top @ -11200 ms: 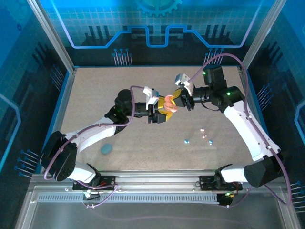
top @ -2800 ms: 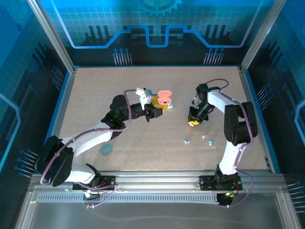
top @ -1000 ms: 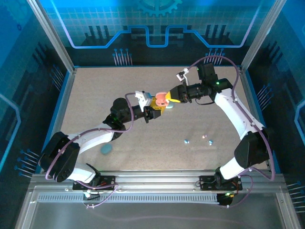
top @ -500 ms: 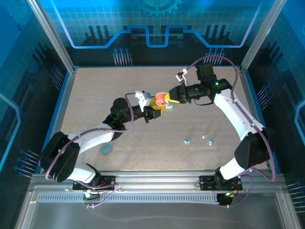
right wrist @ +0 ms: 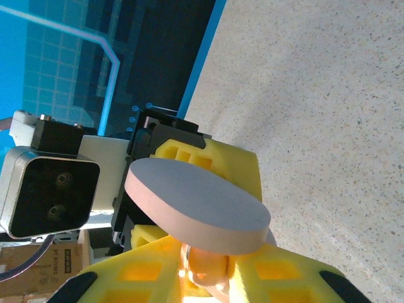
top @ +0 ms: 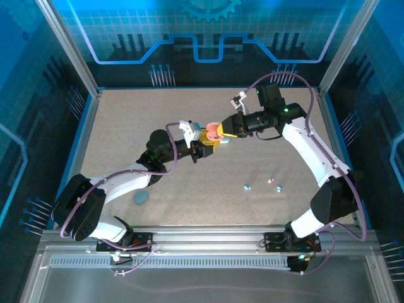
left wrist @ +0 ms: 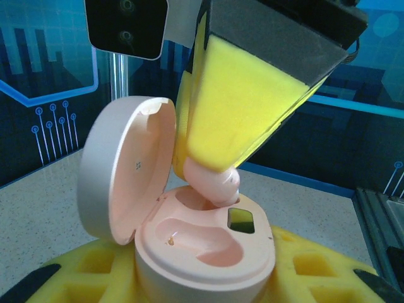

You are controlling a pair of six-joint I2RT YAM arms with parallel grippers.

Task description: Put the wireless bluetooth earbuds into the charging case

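Viewed from above, a teal oval pebble-shaped case (top: 140, 197) lies alone on the speckled beige tabletop (top: 120, 120), near the left arm's base. Toward the centre, the left gripper (top: 211, 141) is pressed together on a pale pink oval plastic charging case (left wrist: 208, 252), whose base sits between the gripper's yellow foam pads (left wrist: 82, 268), above the table. The case's hinged lid (left wrist: 129, 173) stands open and upright on the left side in the left wrist view, exposing two moulded wells.

A pale pink earbud (left wrist: 216, 182) sits at the rear well, its lower end touching the well and its upper part under the tip of the right gripper (top: 227, 131). In the right wrist view the earbud lies between that gripper's yellow foam fingers (right wrist: 126, 278), just below the lid's edge; whether the fingers pinch it or merely flank it cannot be told.

Further right, three tiny loose earbuds rest on the tabletop, well apart from the case: two pale blue ones and a pinkish one (top: 270, 180).
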